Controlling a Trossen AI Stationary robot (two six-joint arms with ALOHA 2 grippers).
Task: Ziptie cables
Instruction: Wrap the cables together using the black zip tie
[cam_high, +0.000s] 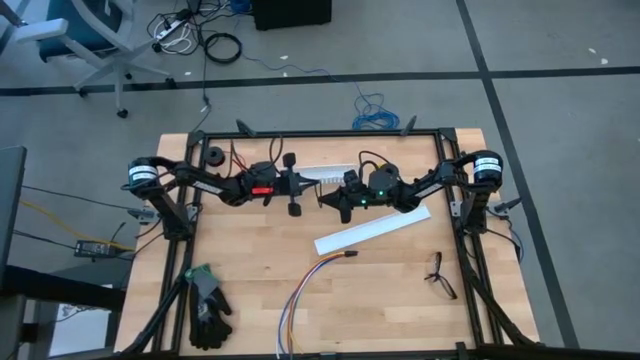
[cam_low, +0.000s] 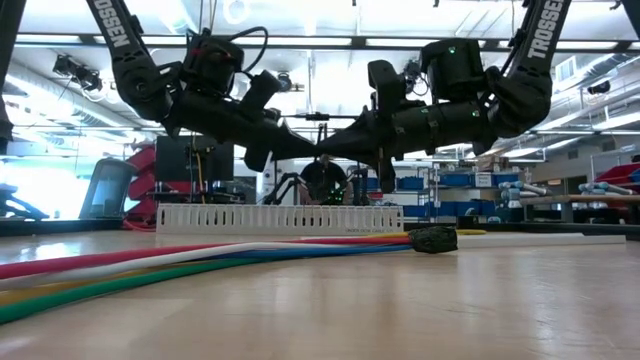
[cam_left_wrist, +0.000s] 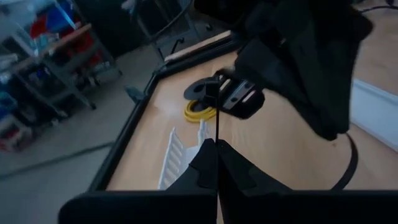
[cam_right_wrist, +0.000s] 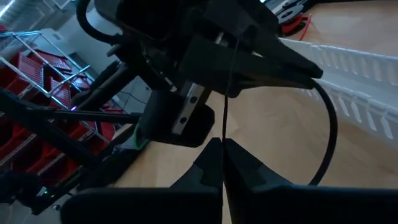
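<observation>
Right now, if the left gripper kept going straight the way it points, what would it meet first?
Most likely the right gripper: the left gripper, shut on the ziptie, points tip to tip at it above the table. The gap's depth is unclear.

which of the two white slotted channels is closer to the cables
The angled white channel, lying below the grippers toward the table's right, just above the cables; the other channel lies behind the arms.
</observation>
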